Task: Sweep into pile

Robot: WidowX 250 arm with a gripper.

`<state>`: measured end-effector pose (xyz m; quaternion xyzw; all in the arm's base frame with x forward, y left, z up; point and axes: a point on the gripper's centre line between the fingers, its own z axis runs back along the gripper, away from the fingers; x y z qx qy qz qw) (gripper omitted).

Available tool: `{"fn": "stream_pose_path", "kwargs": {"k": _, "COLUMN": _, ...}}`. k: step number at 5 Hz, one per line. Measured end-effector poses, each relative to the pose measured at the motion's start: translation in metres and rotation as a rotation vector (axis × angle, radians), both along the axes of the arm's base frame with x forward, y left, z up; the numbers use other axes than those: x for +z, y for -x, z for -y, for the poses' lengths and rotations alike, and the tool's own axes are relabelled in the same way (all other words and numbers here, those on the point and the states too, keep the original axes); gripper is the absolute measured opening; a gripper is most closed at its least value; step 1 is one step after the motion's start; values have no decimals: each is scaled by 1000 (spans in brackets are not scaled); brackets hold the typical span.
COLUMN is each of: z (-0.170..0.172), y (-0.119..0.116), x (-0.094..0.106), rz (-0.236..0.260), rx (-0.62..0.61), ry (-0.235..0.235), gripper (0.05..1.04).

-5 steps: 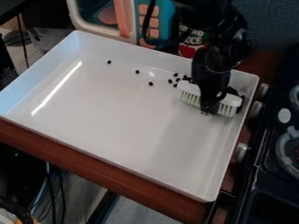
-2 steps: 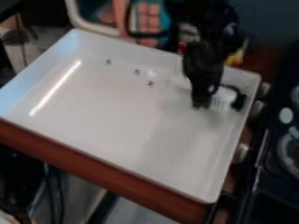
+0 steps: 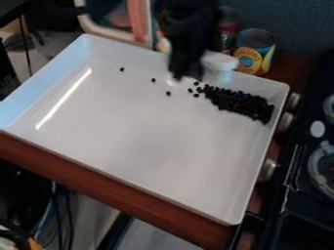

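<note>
My claw [image 3: 180, 78], at far side of the white tray [image 3: 140, 141], grips the white-headed brush [image 3: 220, 61]; brush shows just R of claw in cam view, up by the tray's far wall, its pale bristles pointing down. Claw tips are blurred.

Nr them, the black pellets [image 3: 238, 103] lie in the tray: most form a dense, slanting band, approx. from mid-far side to the R wall. A few sit loose at the band's L end; three more, well apart, trail L toward the far L corner.

The tray rests on a reddish-brown wood table [image 3: 117, 194]. Behind it, R of the brush, stands a blue-and-yellow can [image 3: 256, 51] w/ a darker can [image 3: 227, 35] beside it; L of the claw, a toy microwave [image 3: 138, 22] w/ a pink door strip. Stove [image 3: 297, 190] w/ knobs [image 3: 268, 170] at R; cables [image 3: 49, 215] below, lower L.
</note>
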<state>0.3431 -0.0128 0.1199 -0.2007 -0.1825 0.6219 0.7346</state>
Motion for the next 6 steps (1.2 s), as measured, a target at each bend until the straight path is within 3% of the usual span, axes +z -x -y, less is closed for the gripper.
{"fn": "stream_pose_path", "kwargs": {"k": 1, "z": -47, "y": 15, "x": -7, "rz": -37, "rx": -150, "ry": -39, "gripper": 634}}
{"fn": "stream_pose_path", "kwargs": {"k": 2, "z": -86, "y": 29, "x": -42, "rz": -104, "rx": -338, "ry": -43, "gripper": 634}}
{"fn": "stream_pose_path", "kwargs": {"k": 3, "z": -109, "y": 26, "x": -59, "rz": -134, "rx": -492, "ry": -52, "gripper": 634}}
{"fn": "stream_pose_path", "kwargs": {"k": 4, "z": -137, "y": 10, "x": -60, "rz": -267, "rx": -665, "ry": -104, "gripper": 634}}
{"fn": "stream_pose_path", "kwargs": {"k": 5, "z": -167, "y": -12, "x": -50, "rz": -456, "rx": -904, "ry": -112, "gripper": 634}}
{"fn": "stream_pose_path", "kwargs": {"k": 6, "z": -177, "y": -23, "x": -53, "rz": -579, "rx": -1104, "ry": -127, "gripper": 634}}
